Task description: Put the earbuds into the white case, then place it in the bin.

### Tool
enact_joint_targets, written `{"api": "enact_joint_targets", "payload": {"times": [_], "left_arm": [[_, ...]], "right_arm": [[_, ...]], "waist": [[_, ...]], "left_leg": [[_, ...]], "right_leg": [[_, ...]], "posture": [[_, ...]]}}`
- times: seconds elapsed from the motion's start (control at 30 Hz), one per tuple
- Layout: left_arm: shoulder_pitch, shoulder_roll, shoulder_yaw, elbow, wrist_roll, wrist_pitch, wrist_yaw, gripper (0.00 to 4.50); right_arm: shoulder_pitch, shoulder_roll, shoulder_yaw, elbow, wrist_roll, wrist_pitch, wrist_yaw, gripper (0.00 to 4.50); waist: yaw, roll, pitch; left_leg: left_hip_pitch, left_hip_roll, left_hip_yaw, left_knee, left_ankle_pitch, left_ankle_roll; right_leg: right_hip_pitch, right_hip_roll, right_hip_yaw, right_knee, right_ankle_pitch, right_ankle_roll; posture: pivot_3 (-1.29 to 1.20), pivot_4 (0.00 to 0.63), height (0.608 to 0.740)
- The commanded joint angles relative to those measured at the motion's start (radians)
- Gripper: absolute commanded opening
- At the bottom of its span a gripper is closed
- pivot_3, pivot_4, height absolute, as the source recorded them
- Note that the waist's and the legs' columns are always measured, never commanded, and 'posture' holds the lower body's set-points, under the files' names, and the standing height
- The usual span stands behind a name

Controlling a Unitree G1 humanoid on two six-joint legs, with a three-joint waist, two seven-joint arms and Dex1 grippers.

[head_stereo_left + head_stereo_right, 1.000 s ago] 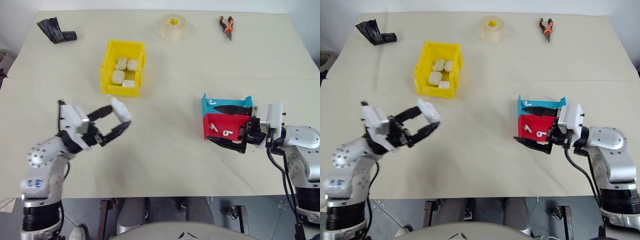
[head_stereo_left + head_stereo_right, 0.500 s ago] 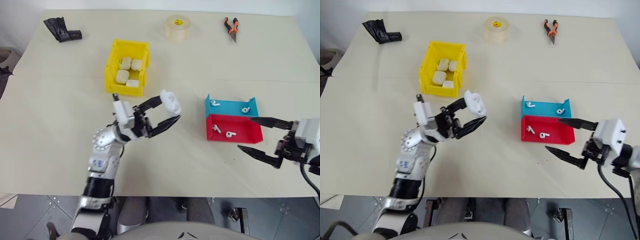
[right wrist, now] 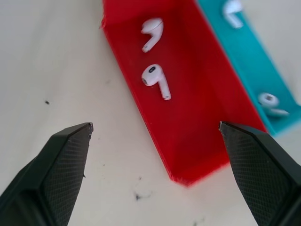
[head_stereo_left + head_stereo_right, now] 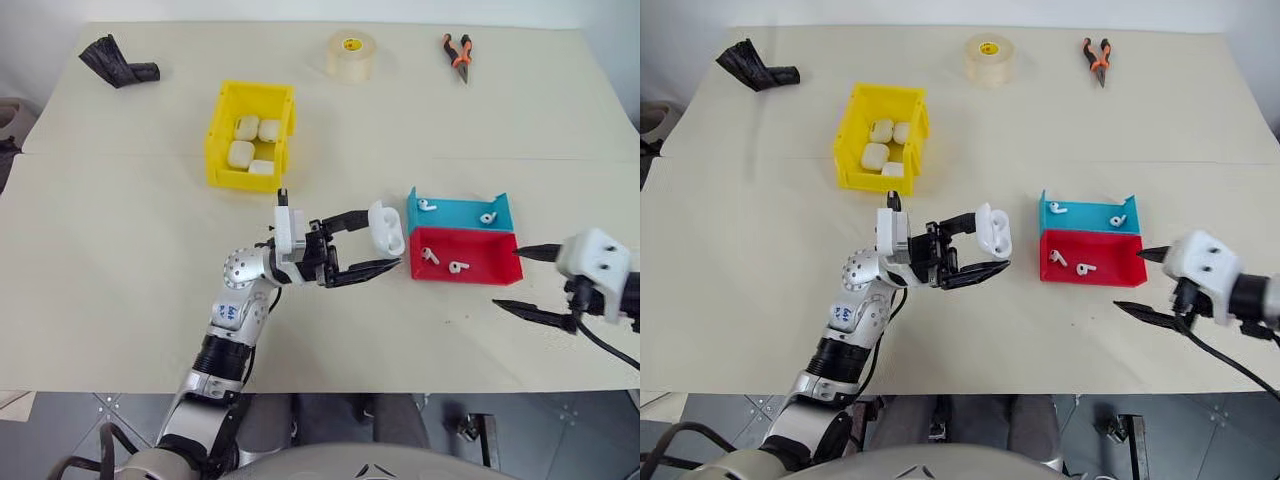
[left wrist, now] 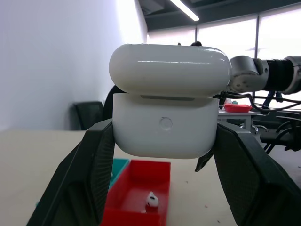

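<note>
Holding the case (image 4: 386, 228) near the frame's middle, the left gripper (image 4: 384, 247) was clamped on its body, lid ajar, just left of the red tray (image 4: 480, 272). No earbud was visible in the case from these angles. Two earbuds (image 3: 155, 78) lay loose in the red tray and two more in the blue tray (image 4: 455, 211) behind it. At lower right, the right gripper (image 4: 524, 283) hung with fingers wide apart and empty, just right of the red tray. Loading the earbuds looked undone. The bin (image 4: 222, 135), upper left, already held four cases; carrying this one there came last.
</note>
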Motion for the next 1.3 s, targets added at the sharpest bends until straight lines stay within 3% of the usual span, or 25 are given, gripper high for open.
{"api": "enact_joint_targets", "payload": {"times": [0.03,0.2,0.5,0.6,0.77,1.3], "left_arm": [[0.007,-0.012,-0.001,-0.049,-0.024,-0.029,-0.024,2.76],[0.017,-0.006,-0.005,-0.055,-0.021,-0.03,-0.038,2.76],[0.024,-0.012,-0.016,-0.077,-0.017,-0.014,-0.021,2.76],[0.028,-0.016,-0.027,-0.075,-0.014,-0.014,-0.025,2.76],[0.019,-0.023,-0.031,-0.074,-0.013,-0.012,-0.015,2.76],[0.009,-0.035,-0.03,-0.066,-0.012,-0.007,-0.002,2.76]], "right_arm": [[-0.158,-0.03,0.141,-0.01,-0.042,0.051,0.031,4.5],[-0.35,-0.035,0.342,0.053,-0.159,-0.017,0.143,4.5],[-0.524,-0.004,0.492,0.217,-0.312,-0.168,0.241,4.5],[-0.545,0.01,0.508,0.237,-0.333,-0.186,0.252,3.91],[-0.553,0.021,0.503,0.242,-0.332,-0.183,0.269,2.23],[-0.56,0.055,0.512,0.247,-0.359,-0.208,0.271,2.23]], "waist": [[0.002,0.0,0.0],[0.003,0.0,0.0],[-0.002,0.0,0.0],[-0.001,0.0,0.0],[0.0,0.0,0.0],[0.0,0.0,0.0]], "left_leg": [[-0.001,0.0,-0.001,0.0,0.0,0.0],[-0.007,0.0,-0.006,0.002,0.0,0.0],[-0.011,0.0,-0.008,0.004,0.0,0.0],[-0.011,0.0,-0.008,0.004,0.0,0.0],[-0.011,0.0,-0.009,0.005,0.0,0.0],[-0.011,0.0,-0.009,0.004,0.0,0.0]], "right_leg": [[0.0,0.0,0.0,0.0,0.0,0.0],[-0.001,-0.001,-0.006,-0.002,0.0,0.0],[-0.003,-0.001,-0.009,-0.002,0.0,0.0],[-0.003,-0.001,-0.01,-0.001,0.0,0.0],[-0.003,-0.001,-0.01,-0.001,0.0,0.0],[-0.003,-0.001,-0.01,-0.001,0.0,0.0]], "posture": [[0.0,0.15,0.74],[0.0,0.15,0.74],[0.0,0.15,0.74],[0.0,0.15,0.74],[0.0,0.15,0.74],[0.0,0.15,0.74]]}}
